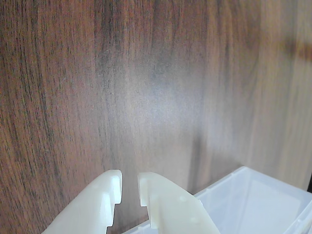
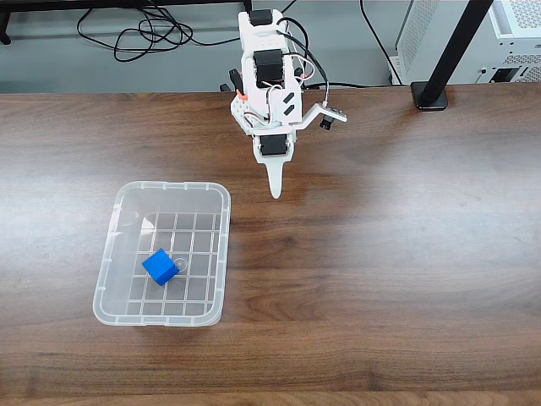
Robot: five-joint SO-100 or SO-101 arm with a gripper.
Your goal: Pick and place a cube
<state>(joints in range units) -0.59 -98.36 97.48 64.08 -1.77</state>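
The cube [image 2: 159,266] is small and bright blue, and it lies on the floor of the clear plastic bin [image 2: 221,254] at the table's left in the fixed view. My gripper [image 2: 275,193] hangs over bare wood to the right of the bin's far corner, well away from the cube. In the wrist view my gripper [image 1: 129,187] has its white fingers [image 1: 161,204] a narrow gap apart, with only wood showing between them. A corner of the bin [image 1: 253,200] sits at the lower right of that view.
The brown wooden table [image 2: 397,254] stretches wide to the right of the bin. A black stand base [image 2: 429,95] rests at the far right edge, and cables [image 2: 144,38] lie behind the table. The arm's base [image 2: 269,59] stands at the far middle.
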